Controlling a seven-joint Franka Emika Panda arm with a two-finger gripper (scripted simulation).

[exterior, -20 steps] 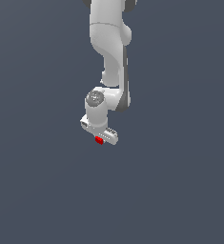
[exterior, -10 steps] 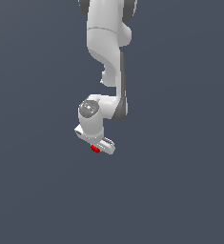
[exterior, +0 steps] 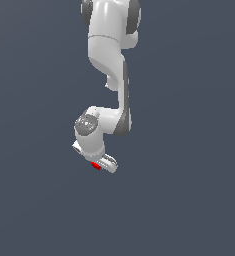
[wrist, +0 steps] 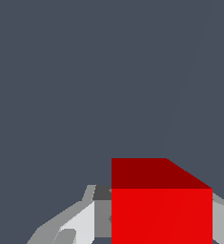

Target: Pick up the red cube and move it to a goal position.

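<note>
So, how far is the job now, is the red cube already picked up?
Done, it seems: the pick-up. The red cube sits between the fingers of the gripper; in the exterior view only a red sliver shows under the white hand. In hand: carrying it. Left: bringing it to the goal, but no goal marker shows in either view, so I cannot say how far remains.

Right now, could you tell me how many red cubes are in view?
1. The red cube sits between the fingers of the gripper at the arm's lower end; the wrist view shows it close up. No other cube shows in either view.
</note>
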